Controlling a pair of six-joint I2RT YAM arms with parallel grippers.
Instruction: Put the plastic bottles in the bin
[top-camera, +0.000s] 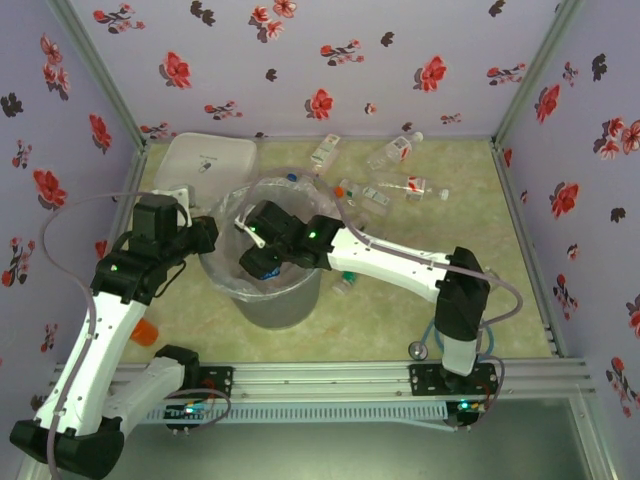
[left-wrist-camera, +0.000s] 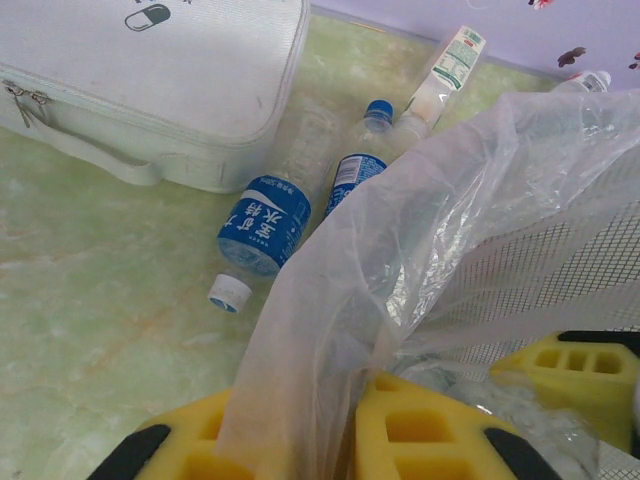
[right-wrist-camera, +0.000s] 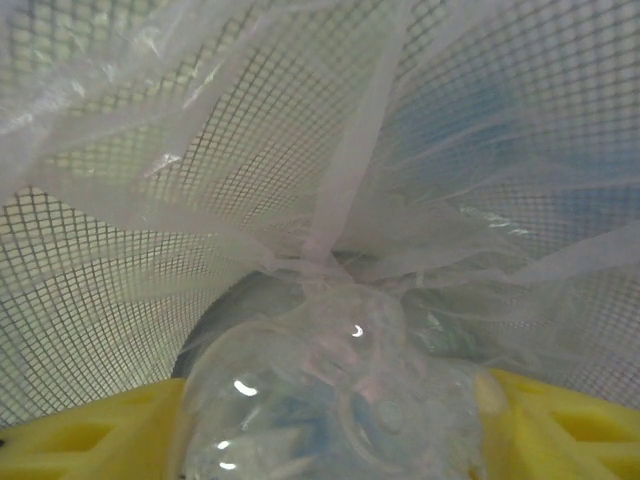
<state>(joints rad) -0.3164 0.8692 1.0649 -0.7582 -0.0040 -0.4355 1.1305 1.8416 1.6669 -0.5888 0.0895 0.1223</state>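
Observation:
The grey mesh bin (top-camera: 282, 303) stands mid-table, lined with a crinkly clear bag (left-wrist-camera: 420, 230). My left gripper (top-camera: 214, 232) is at the bin's left rim, shut on a fold of the bag; the film runs up between the yellow fingers (left-wrist-camera: 430, 430). My right gripper (top-camera: 262, 264) reaches down inside the bin, opening around a clear plastic bottle (right-wrist-camera: 330, 400) whose base faces the camera. Two blue-labelled bottles (left-wrist-camera: 266, 224) (left-wrist-camera: 354, 176) lie outside by the bin. More bottles (top-camera: 396, 152) (top-camera: 414, 187) (top-camera: 325, 150) are scattered behind it.
A flat white lidded container (top-camera: 210, 160) lies at the back left, close to the bin. A white cap (left-wrist-camera: 230, 292) sits on one of the blue-labelled bottles. An orange object (top-camera: 145, 332) sits under the left arm. Floral walls enclose the table.

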